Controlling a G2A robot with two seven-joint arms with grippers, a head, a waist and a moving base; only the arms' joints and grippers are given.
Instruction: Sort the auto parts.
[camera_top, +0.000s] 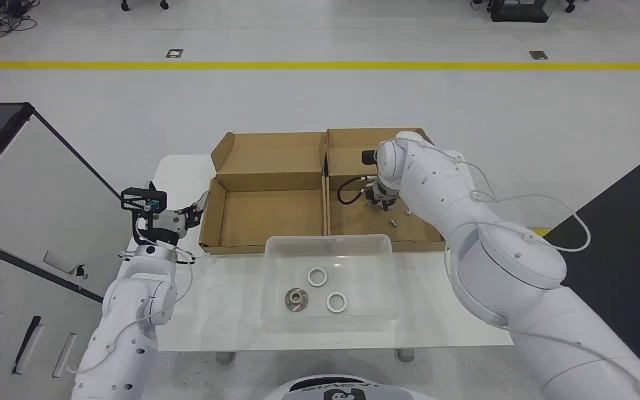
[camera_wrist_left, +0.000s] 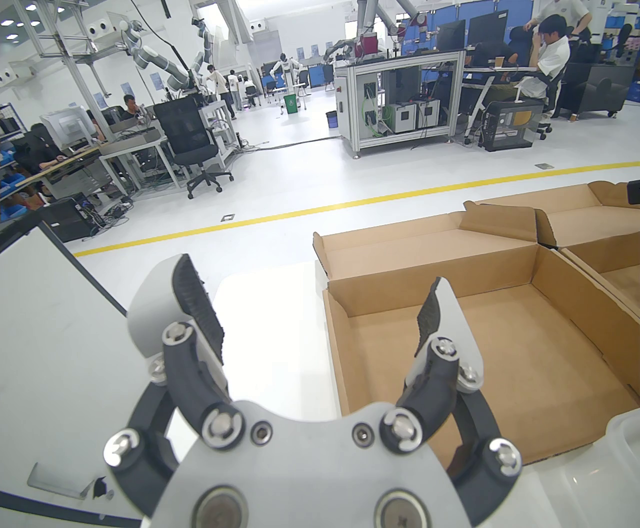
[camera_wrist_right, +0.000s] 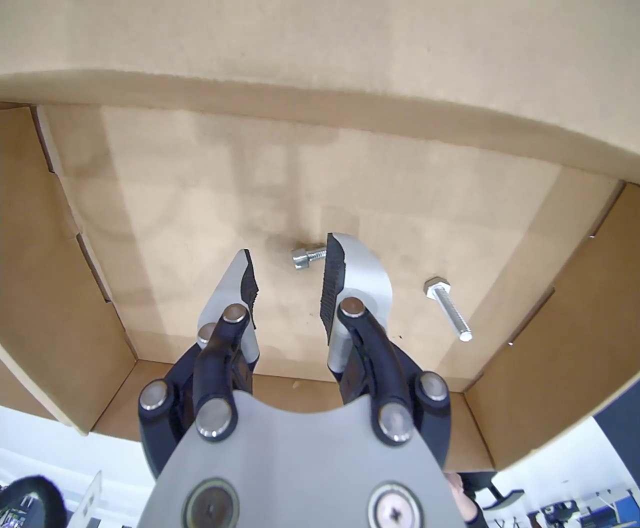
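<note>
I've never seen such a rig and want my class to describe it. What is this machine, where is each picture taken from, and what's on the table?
It is a two-armed robot sorting auto parts. One picture looks down from above the arms; the other two come from a camera on each wrist. On the table stand two open cardboard boxes and a clear tray holding two white rings and a metal part. The left fingers are open and empty beside the left box. The right fingers, also open, are inside the right box, over a short bolt; a longer bolt lies nearby. Nothing is held.
</note>
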